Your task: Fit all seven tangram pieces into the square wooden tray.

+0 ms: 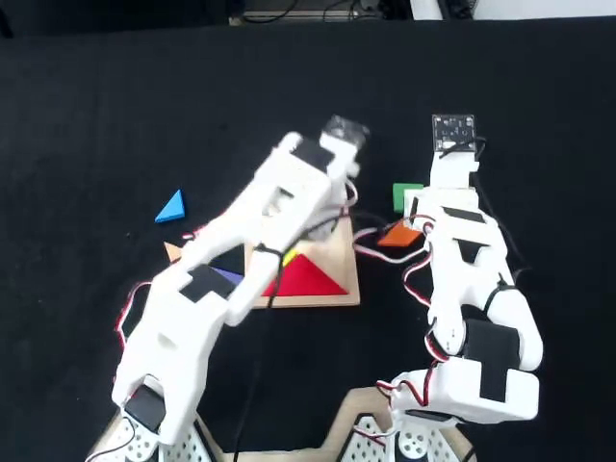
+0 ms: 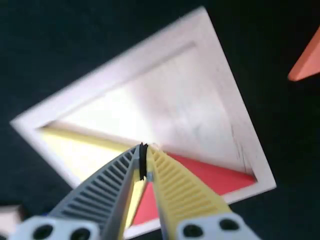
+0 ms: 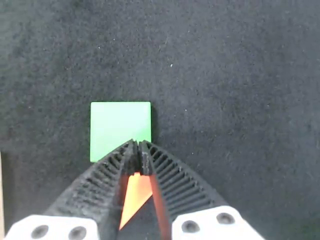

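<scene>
— What is nearest to us?

— The white left arm (image 1: 241, 241) and right arm (image 1: 472, 289), with their bases at the near edge of the table (image 1: 87, 106). A black cloth covers the table. Behind its far edge there are some cables (image 1: 289, 12).

— And the square wooden tray (image 1: 345, 252)?

— It lies in the middle, under the left arm. Inside, a red triangle (image 1: 308, 276) and a yellow triangle (image 2: 80, 152) lie side by side. The rest is bare wood.

— The jaws?

— The left gripper (image 2: 143, 162) has its jaws pressed together and holds nothing. Its tips are just over the line where yellow meets red. The right gripper (image 3: 138, 154) is also closed and empty, with its tips over one edge of the green square (image 3: 120, 127). An orange piece (image 3: 134, 192) lies below its fingers. A blue triangle (image 1: 171, 207) lies well apart on the cloth.
</scene>
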